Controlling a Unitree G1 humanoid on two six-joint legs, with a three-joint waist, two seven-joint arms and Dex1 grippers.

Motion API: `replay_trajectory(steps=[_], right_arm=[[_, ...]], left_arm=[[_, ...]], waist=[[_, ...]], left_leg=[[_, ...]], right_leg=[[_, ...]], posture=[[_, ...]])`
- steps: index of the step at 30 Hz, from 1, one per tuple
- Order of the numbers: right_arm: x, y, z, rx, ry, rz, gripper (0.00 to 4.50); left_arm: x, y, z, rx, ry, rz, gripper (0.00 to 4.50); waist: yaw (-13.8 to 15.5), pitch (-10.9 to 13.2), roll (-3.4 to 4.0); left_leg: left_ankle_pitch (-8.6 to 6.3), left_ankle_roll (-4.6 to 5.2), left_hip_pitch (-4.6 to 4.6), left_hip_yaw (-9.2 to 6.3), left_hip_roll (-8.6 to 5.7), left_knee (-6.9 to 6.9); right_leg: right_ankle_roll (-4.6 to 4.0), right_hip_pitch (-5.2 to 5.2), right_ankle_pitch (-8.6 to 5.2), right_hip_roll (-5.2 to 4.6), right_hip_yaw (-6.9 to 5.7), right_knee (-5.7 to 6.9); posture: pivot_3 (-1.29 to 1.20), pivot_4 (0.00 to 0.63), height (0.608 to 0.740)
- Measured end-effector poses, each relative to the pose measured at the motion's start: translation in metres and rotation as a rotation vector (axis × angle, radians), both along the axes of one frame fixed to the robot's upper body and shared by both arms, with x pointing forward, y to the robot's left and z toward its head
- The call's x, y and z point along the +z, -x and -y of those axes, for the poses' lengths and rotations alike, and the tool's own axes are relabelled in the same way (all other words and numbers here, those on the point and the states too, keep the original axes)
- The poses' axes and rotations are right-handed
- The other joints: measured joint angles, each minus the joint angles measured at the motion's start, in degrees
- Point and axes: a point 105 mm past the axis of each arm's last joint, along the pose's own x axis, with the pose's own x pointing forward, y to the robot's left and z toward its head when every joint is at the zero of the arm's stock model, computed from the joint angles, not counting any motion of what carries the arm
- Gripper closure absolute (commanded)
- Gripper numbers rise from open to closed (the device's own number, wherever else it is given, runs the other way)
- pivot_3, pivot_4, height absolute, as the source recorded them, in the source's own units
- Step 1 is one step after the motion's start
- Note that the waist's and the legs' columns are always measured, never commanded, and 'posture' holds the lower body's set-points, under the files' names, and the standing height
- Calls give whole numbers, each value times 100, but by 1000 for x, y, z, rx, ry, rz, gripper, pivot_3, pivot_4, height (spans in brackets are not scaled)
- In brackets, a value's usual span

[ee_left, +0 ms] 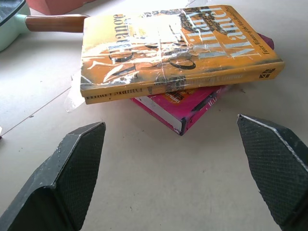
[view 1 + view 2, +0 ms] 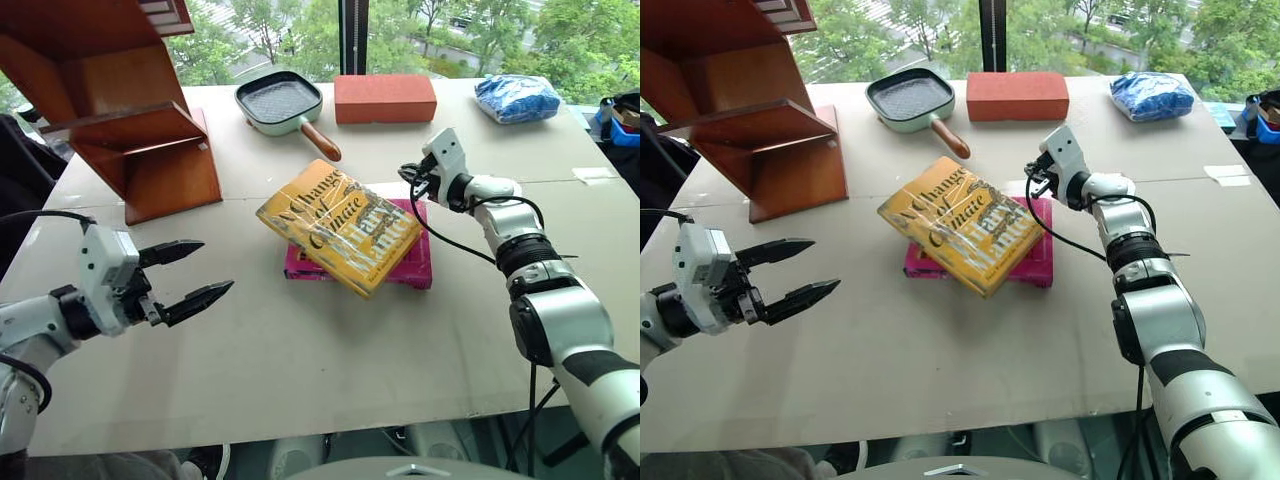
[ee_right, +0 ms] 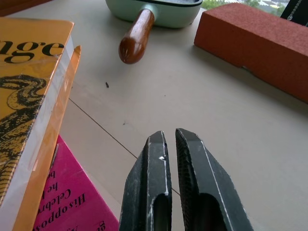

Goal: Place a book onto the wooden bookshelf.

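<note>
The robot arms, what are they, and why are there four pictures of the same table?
It is a robot with two arms. Two pictures come from cameras in its head, two from cameras on its wrists. The left gripper is open, pointing toward the yellow book, which lies on a pink book. The right gripper is shut and holds nothing, beside the books. On the table also stand a wooden bookshelf, a pan, a red brick and a blue bag.

glossy plastic-wrapped book [image 2: 340, 226], wooden bookshelf [image 2: 130, 110]
</note>
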Motion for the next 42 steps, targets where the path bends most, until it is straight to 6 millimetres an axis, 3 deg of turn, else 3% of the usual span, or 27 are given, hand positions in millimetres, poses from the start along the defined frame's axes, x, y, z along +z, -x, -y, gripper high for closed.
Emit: replay_trajectory(steps=[3, 10, 32, 38, 42], right_arm=[[-14, 8, -18, 92, 31, -51, 4460], [-15, 26, -41, 282, 43, -76, 4460], [-18, 74, -65, 432, 27, -173, 4460], [-15, 68, -54, 374, 36, -158, 4460], [-11, 61, -4, 255, 64, -132, 4460]], left_arm=[[9, 5, 4, -18, 9, -3, 0], [13, 9, 10, -33, 9, -15, 0], [8, 8, 15, -41, 20, -66, 0], [3, 11, 16, -43, 19, -92, 0], [-18, 26, 20, 20, 199, -224, 0]], waist=[[-23, 1, 1], [-43, 1, 2], [-20, 1, 2], [-14, 1, 2], [9, 0, 1]], left_leg=[[0, -1, 0, -17, 1, -8], [0, -3, 6, -33, 1, -9], [0, -4, 13, -33, -1, -2], [1, -4, 13, -30, -2, 0], [0, -4, 5, -29, -3, -1]], right_leg=[[1, -2, 2, -4, 4, -9], [-1, 0, 3, -4, 0, 1], [-2, -1, 2, 0, -1, 23], [-2, -1, 2, -1, 1, 22], [1, 1, 1, -11, -1, 5]], posture=[[0, 150, 740], [0, 150, 740], [0, 150, 740], [0, 150, 740], [0, 150, 740]])
